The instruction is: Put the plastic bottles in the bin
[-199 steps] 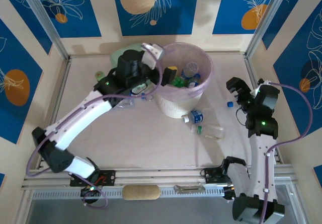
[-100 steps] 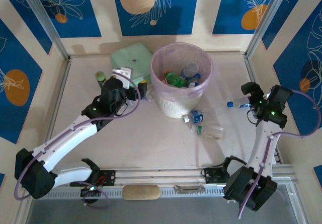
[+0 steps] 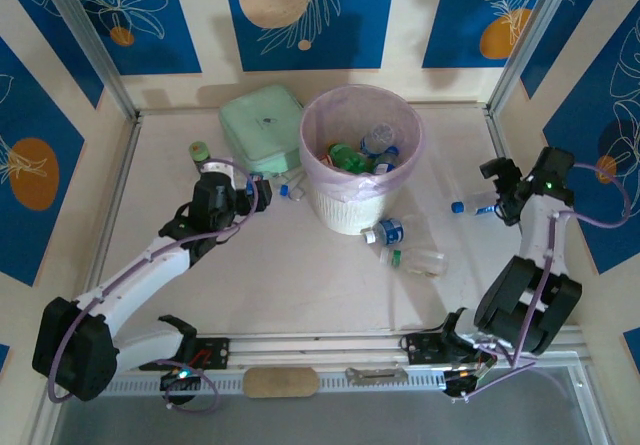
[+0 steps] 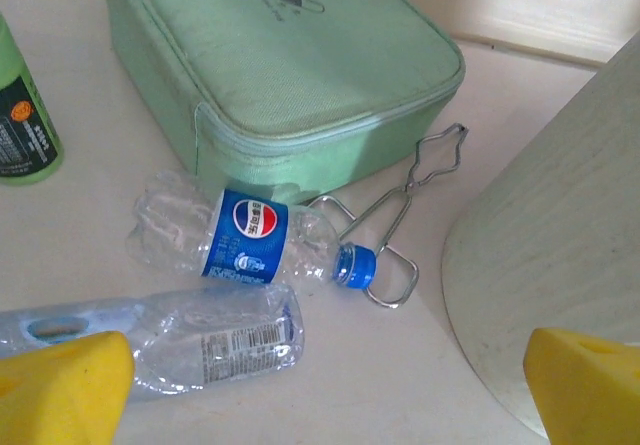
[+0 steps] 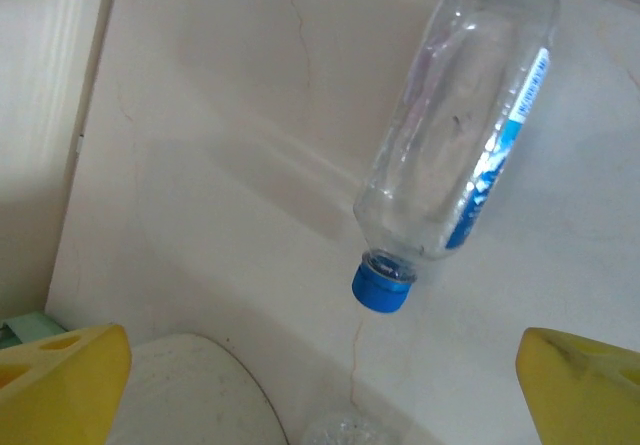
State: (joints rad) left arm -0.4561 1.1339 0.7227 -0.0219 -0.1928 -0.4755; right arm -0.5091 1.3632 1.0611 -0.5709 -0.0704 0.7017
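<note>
Pepsi globe logo (image 4: 254,218) on blue-labelled bottle (image 4: 250,247), barcode (image 4: 238,339) on neighbouring clear bottle (image 4: 190,343)

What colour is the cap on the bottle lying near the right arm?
Blue; the cap shows best in the right wrist view.

The left arm (image 3: 140,265) folds back from its base to a dark elbow at the near-left corner, then runs its white forearm forward and rightward to a black wrist. The left gripper (image 3: 258,191) points ahead and to the right, jaws spread wide with nothing between them; in the left wrist view its yellow fingertips (image 4: 62,385) sit at the two bottom corners. The right arm (image 3: 548,250) rises from its base to a dark elbow, its white link going up the right side to a wrist bent leftward. The right gripper (image 3: 500,190) faces left, jaws wide apart and holding nothing, its yellow pads (image 5: 585,390) far apart in the right wrist view
</note>
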